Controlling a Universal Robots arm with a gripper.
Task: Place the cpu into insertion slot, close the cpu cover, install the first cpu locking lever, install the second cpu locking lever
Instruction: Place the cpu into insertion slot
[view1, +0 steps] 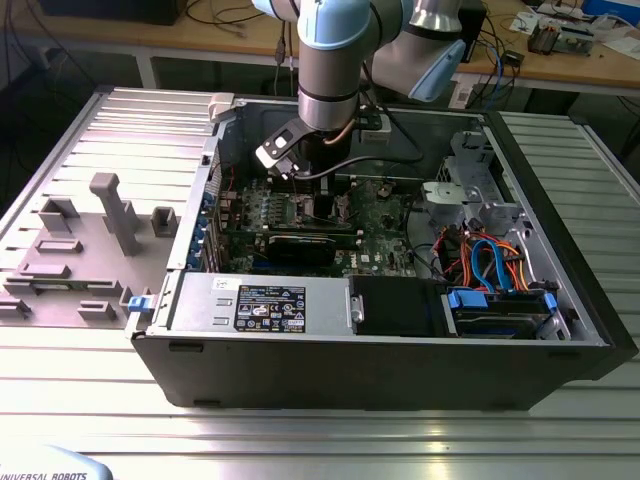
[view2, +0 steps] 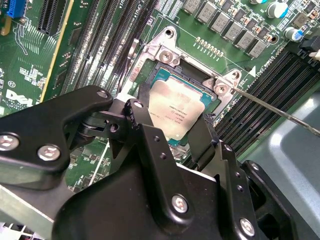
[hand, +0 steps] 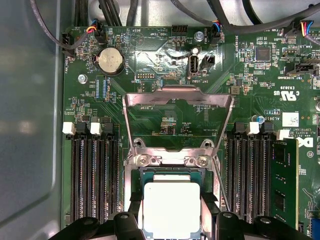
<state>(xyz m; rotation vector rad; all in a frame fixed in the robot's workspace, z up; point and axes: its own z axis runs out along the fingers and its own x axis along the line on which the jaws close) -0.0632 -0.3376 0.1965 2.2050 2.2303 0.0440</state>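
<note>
Hand over silver-grey square cpu; shiny cpu cover raised.

Seen from my remote station: a ribbed metal tabletop catching bright glare (strongest toward the exterior view's left and front), grey moulded fixtures on it at the exterior view's left, and a cable-strewn wooden tabletop behind.

The cpu cover stood tilted up along one edge of the insertion slot, barring that side, while low memory slots flanked two other sides and a thin lever rod jutted past one corner. Directly above the cpu, the tool took up the room. Around the board, the case walls and the cables at the exterior view's right hemmed it in, leaving the top open.
</note>
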